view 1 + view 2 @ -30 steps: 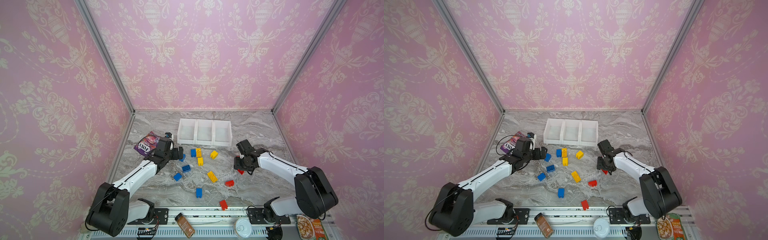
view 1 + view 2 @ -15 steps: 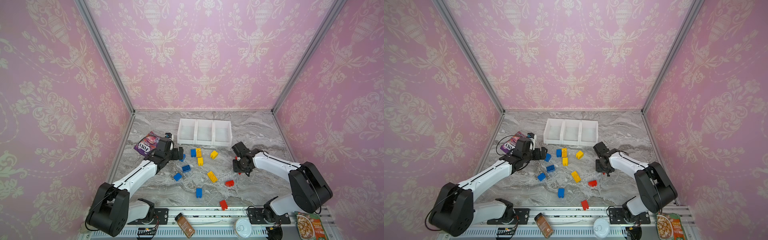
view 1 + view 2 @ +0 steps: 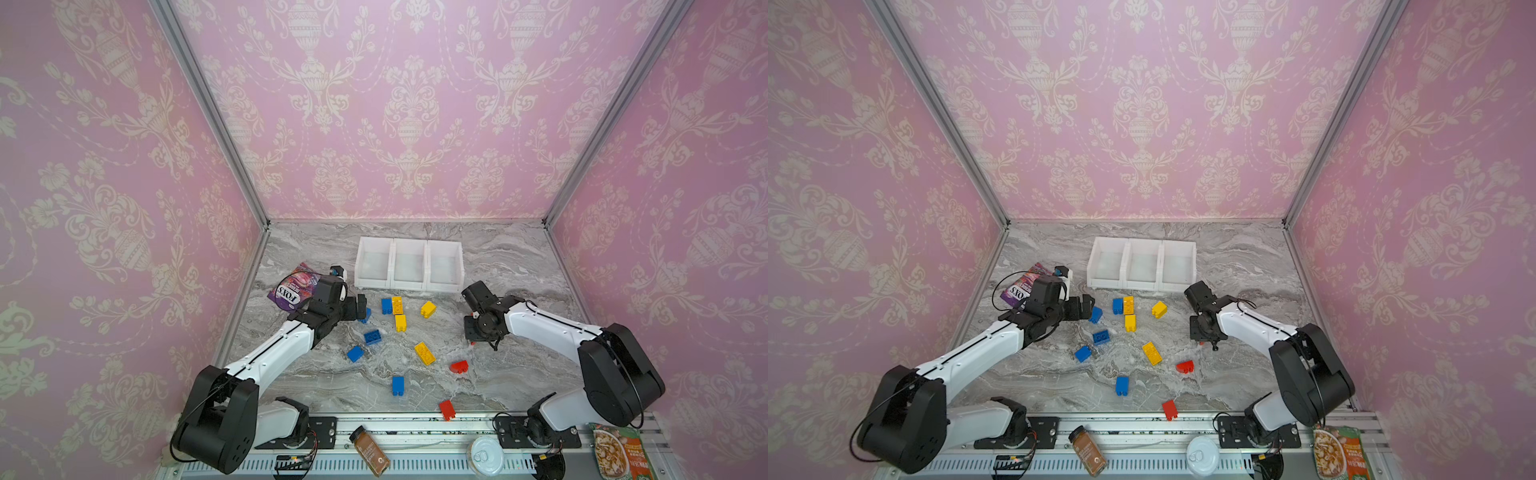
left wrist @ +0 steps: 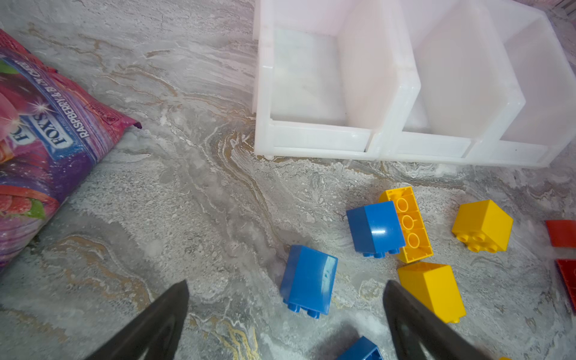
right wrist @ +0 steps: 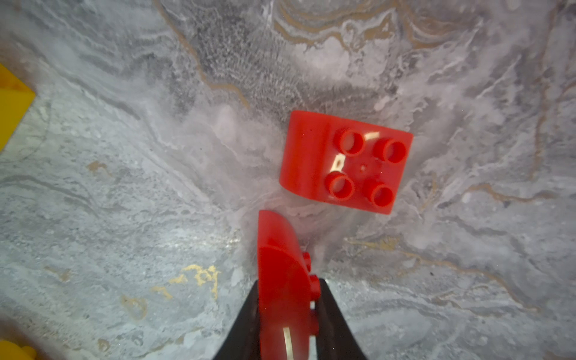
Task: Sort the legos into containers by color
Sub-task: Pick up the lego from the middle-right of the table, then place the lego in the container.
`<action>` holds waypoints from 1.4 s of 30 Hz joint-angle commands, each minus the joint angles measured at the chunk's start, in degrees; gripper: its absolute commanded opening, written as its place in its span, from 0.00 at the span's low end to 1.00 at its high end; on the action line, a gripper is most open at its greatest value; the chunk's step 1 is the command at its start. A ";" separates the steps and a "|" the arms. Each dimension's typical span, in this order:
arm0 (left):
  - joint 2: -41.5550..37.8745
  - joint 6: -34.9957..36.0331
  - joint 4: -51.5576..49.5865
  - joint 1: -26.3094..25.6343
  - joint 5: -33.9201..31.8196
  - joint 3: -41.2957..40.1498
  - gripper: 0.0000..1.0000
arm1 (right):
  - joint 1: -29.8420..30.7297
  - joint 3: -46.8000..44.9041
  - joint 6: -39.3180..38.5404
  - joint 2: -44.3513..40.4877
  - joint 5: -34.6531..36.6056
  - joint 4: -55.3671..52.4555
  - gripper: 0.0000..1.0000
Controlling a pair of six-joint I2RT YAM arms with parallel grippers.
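Found all three containers [image 3: 409, 286] empty and every brick unsorted. Saw blue, yellow and red legos [image 3: 424, 353] scattered on the marble table [image 3: 519, 257] before them. Pinched a rounded red brick [image 5: 282, 274] in the right gripper [image 5: 286, 296], low by the table. Held the left gripper [image 4: 285, 283] spread wide over a blue brick [image 4: 308, 280]. Noted a second red brick [image 5: 346, 162] just beside the grasp and a candy bag [image 3: 293, 286] by the left arm. Judged the way to the bins clear.

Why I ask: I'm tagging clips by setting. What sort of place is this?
Probably a robot test cell dressed as a room: pink wallpaper panels in a metal frame, a marble-look tabletop, with left arm and right arm bolted to a rail.
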 commanded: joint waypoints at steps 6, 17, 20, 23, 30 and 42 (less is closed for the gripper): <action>-0.99 -1.28 -1.80 -0.49 0.33 -0.60 0.99 | 1.14 2.87 -0.21 -1.11 1.08 -2.83 0.17; -1.07 -1.35 -2.24 -0.46 0.19 -0.56 0.99 | 2.35 10.18 -0.60 -2.70 0.16 -4.61 0.16; -1.15 -1.43 -2.22 -0.47 0.24 -0.79 0.99 | 2.32 13.88 -1.90 -1.24 0.89 -4.04 0.16; -1.55 -1.60 -2.24 -0.46 0.24 -1.14 0.99 | 2.20 18.57 -3.60 1.55 1.39 -3.29 0.16; -3.82 -2.75 -3.07 -0.46 0.07 -2.54 0.99 | 1.11 31.35 -6.49 10.48 1.16 -1.53 0.16; -5.83 -4.59 -3.25 -0.51 0.14 -3.76 0.99 | -1.92 44.07 -7.35 24.84 0.23 -0.67 0.16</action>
